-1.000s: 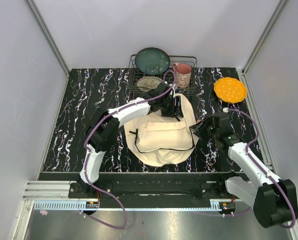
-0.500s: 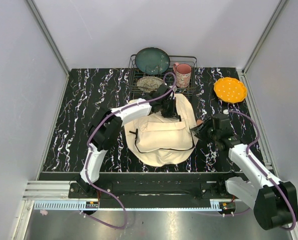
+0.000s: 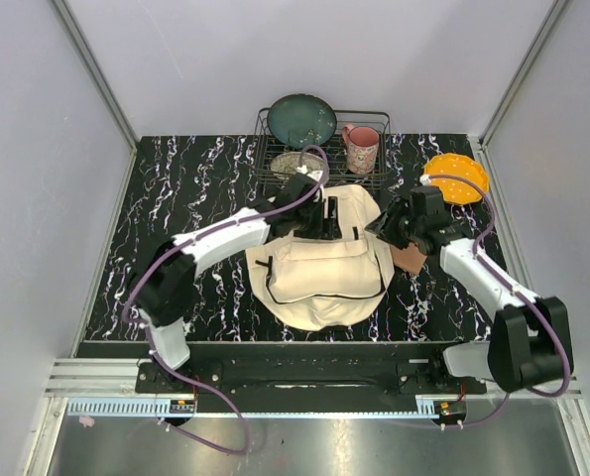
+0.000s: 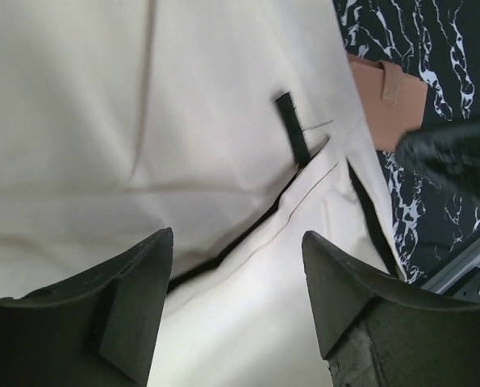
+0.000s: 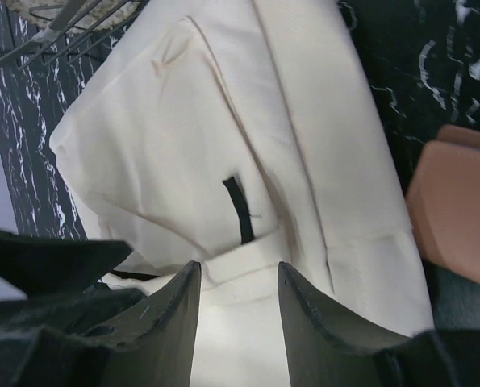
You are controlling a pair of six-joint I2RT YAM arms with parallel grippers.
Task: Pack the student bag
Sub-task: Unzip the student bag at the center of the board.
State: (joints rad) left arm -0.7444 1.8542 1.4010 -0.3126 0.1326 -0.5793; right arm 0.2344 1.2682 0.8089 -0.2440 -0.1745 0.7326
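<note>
The left end effector stood released, its two dark fingers spread with nothing between them, poised just above cream fabric. In the overhead view it sat over the upper middle of the student bag. The right end effector was also unclenched, its two fingers parted and empty, at the bag's upper right edge. Its wrist camera looked down on the same cream cloth. One short black tab was sewn on that cloth, above a black-lined seam, and both wrist views caught it.

The single bag lay flat at the center of the frame on the black, white-veined counter, rounded in outline, with a black-trimmed pocket flap across its middle. Just beside its right edge, below the right end effector, lay one flat brown item. I could not tell whether it touched the bag.

Behind the bag, at upper center, stood one black wire rack, its front edge close to the bag's top. Two plates were at the rack: one dark green plate tilted up at its back, and one pale speckled plate lower inside. One pink mug stood upright at the rack's right side. One orange dotted dish lay at upper right, well apart from the bag, partly crossed by the right arm's cable.

Two arms reached in from the bottom edge.
</note>
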